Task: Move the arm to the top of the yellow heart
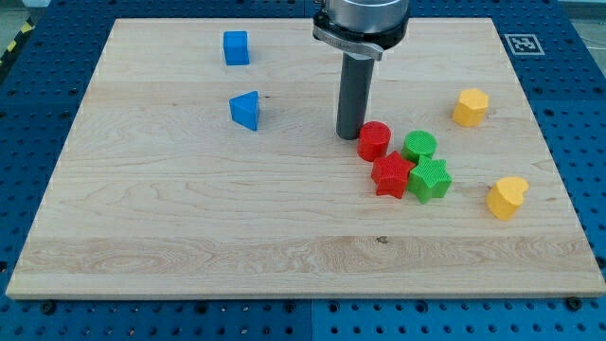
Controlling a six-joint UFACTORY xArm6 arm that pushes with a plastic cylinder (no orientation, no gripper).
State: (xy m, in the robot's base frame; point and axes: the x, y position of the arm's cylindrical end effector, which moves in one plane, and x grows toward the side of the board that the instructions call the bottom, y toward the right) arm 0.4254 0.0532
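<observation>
The yellow heart (507,197) lies near the board's right edge, below the middle. My tip (351,135) rests on the board at the view's centre, just left of the red cylinder (374,140). It is far to the left of the yellow heart and a little above it. The rod comes down from the arm at the view's top.
A red star (391,175), a green cylinder (419,147) and a green star (431,179) cluster right of the tip. A yellow hexagon (471,107) sits at upper right. A blue cube (236,47) and a blue triangle (245,110) lie at upper left. The wooden board (189,237) has blue surround.
</observation>
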